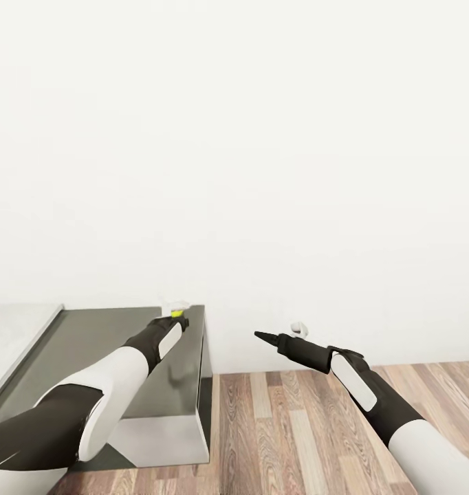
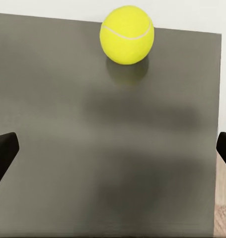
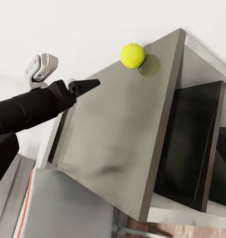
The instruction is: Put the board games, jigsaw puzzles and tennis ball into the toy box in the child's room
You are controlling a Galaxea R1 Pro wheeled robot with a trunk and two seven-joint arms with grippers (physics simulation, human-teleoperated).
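Observation:
The yellow tennis ball [image 2: 126, 34] rests near the far edge of the table's dark grey lower section [image 2: 113, 124]. In the head view the tennis ball [image 1: 177, 313] peeks out beside my left gripper [image 1: 174, 306]. That left gripper [image 2: 113, 153] is open, its black fingertips [image 2: 3, 153] spread wide above the bare top, short of the ball. From the right wrist view, the left gripper [image 3: 63, 75] hovers close beside the ball [image 3: 132, 55]. My right gripper [image 1: 279, 331] is open and holds nothing, out over the floor to the right of the table.
The pale grey table top [image 1: 14, 337] adjoins the dark section [image 1: 104, 344] at the left. A white wall [image 1: 262, 172] stands right behind the table. Wood-plank floor [image 1: 296, 426] lies to the right, under my right arm.

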